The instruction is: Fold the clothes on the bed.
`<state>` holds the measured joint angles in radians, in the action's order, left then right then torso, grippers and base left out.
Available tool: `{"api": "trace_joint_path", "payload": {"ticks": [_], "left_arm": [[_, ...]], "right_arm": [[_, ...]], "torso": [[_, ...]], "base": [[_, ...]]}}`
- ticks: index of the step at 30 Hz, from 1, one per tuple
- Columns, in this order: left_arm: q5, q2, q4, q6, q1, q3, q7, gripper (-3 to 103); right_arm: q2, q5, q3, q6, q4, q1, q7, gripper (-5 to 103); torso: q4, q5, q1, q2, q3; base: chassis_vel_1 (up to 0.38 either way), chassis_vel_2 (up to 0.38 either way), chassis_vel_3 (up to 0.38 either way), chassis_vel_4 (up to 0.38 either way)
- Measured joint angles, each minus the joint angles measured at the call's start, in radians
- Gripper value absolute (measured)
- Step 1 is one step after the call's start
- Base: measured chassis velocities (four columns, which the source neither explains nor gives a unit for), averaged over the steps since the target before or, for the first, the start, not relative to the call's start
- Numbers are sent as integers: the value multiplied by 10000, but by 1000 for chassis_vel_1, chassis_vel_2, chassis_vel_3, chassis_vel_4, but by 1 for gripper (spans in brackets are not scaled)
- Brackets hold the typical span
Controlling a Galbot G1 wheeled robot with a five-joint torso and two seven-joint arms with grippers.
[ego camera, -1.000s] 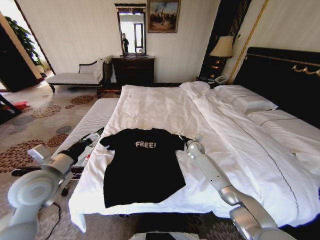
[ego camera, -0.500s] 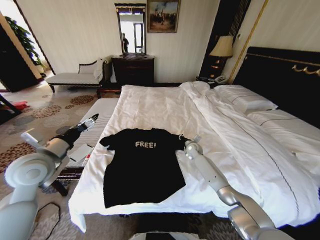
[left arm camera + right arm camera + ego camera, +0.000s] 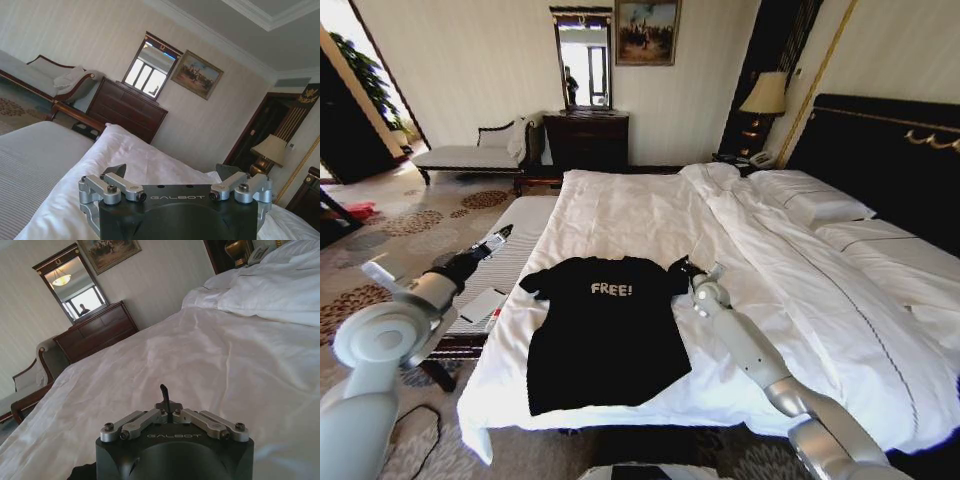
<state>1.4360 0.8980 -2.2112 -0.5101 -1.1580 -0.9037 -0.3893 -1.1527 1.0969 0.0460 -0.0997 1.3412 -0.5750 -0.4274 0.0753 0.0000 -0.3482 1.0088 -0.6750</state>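
Note:
A black T-shirt (image 3: 605, 330) with pale "FREE!" lettering lies flat, face up, near the foot of the white bed (image 3: 650, 205). My right gripper (image 3: 682, 268) sits low over the sheet at the edge of the shirt's right sleeve. In the right wrist view its fingers (image 3: 164, 391) are pressed together and shut, with a thin tip of the sleeve pinched between them, and a scrap of black cloth (image 3: 82, 472) shows beside its body. My left gripper (image 3: 503, 234) is raised off the bed's left side, above the striped bench. Its jaws stand wide open and empty (image 3: 171, 172).
A narrow striped bench (image 3: 515, 240) runs along the bed's left side. A chaise (image 3: 470, 155) and a dark dresser (image 3: 586, 140) stand against the far wall. The rumpled duvet and pillows (image 3: 810, 200) lie to the right, before the dark headboard (image 3: 890, 150).
My left arm has swung up and outward, from beside the shirt's left sleeve to over the bench. My right gripper has risen at the right sleeve.

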Motion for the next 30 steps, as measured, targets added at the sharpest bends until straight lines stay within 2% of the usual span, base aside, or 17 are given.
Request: {"api": "trace_joint_path", "payload": {"ticks": [3,8,14,21,30], "left_arm": [[5,-6,14,3,10,-19,1,100],[41,-80,118,19,33,-170,4,100],[43,-39,149,24,3,-202,8,100],[37,-35,205,32,64,-207,10,100],[48,-128,404,41,93,-504,11,100]], "right_arm": [[-3,-2,-52,3,106,-10,-91,0],[-84,71,-165,-212,799,25,-1000,0],[123,78,-49,-296,700,146,-1120,0],[181,-22,-325,-354,806,155,-1075,0],[-327,-674,-1895,-10,859,180,-417,0]], "torso": [[0,0,0,0,0],[-4,0,-1,0,0],[0,0,-1,0,-1],[2,0,-1,0,0],[-1,-1,-2,0,-1]], "base": [[0,0,0,0],[0,0,0,0],[0,0,0,0],[0,0,0,0],[0,0,0,0]]}}
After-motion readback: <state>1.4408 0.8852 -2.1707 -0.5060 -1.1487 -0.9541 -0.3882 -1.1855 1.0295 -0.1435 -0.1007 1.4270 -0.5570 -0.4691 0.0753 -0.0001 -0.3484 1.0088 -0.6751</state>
